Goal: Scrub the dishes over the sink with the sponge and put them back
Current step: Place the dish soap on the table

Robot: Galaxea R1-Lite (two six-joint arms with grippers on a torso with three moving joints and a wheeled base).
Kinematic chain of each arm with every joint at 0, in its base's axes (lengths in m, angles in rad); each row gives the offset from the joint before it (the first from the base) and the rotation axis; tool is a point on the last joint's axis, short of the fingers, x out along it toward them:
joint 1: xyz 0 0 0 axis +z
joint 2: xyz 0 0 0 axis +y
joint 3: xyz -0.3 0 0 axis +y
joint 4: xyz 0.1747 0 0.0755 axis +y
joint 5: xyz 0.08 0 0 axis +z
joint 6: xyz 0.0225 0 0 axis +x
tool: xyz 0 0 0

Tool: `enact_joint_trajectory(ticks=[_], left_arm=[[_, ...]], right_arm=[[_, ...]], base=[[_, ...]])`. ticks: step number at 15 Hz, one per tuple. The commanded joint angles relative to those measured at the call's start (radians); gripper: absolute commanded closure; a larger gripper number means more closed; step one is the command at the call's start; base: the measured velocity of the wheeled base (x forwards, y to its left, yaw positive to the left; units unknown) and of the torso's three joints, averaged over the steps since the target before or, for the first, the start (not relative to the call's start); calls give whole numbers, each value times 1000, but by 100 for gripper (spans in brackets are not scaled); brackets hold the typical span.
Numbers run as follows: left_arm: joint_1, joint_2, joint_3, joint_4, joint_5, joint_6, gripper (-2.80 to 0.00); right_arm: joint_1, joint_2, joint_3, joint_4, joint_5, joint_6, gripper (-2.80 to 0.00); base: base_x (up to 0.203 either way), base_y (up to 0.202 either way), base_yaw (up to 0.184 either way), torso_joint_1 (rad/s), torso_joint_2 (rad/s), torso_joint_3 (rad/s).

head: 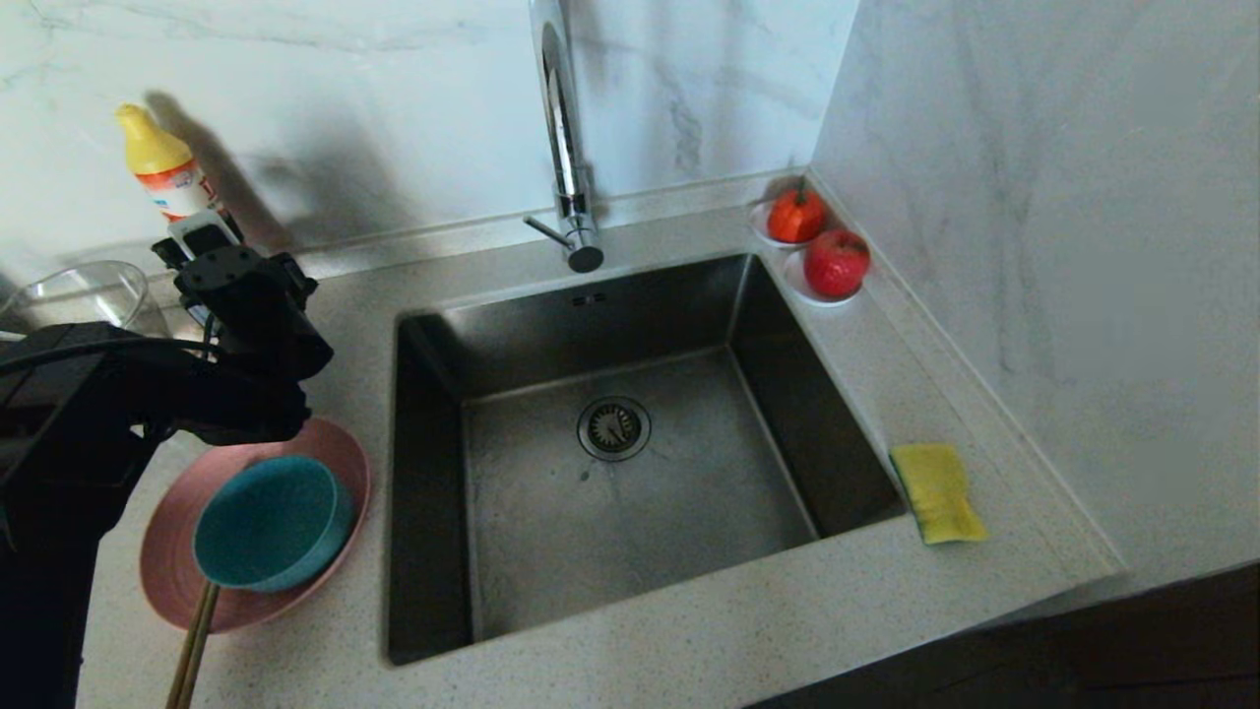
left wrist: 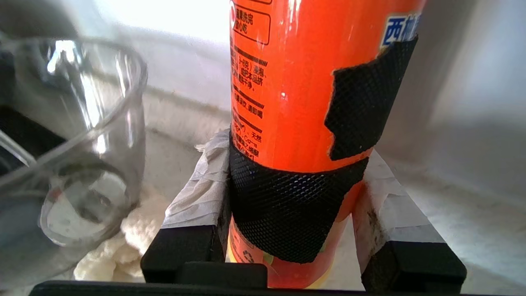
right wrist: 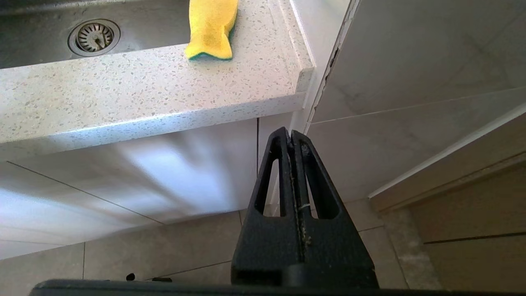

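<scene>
Speckled stone countertop (head: 689, 630) around square steel sink (head: 630, 492); left gripper (left wrist: 294, 193) pinching cylindrical orange bottle (left wrist: 296, 82), right gripper (right wrist: 292, 135) pressed together below counter edge.

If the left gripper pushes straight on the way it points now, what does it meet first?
Nothing new: the left gripper already has the orange detergent bottle between its fingers, apparently clamped. Pushing on would likely shove the bottle toward the marble back wall. The glass bowl stands off to the side.
</scene>
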Motion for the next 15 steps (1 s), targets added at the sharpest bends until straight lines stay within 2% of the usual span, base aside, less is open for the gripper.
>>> enact_joint_trajectory(ticks=[1, 6, 8, 15], left_arm=[[9, 15, -6, 1, 3, -5, 0], [9, 20, -13, 15, 3, -3, 0], [8, 19, -13, 17, 3, -2, -280], [8, -24, 0, 8, 1, -3, -280]], right_arm=[[1, 1, 0, 0, 0, 0, 0], [-1, 1, 0, 0, 0, -1, 0], [0, 1, 0, 0, 0, 0, 0], [-1, 1, 0, 0, 0, 0, 0]], base=[[0, 0, 0, 0, 0, 0], [0, 0, 0, 0, 0, 0], [0, 0, 0, 0, 0, 0], [0, 0, 0, 0, 0, 0]])
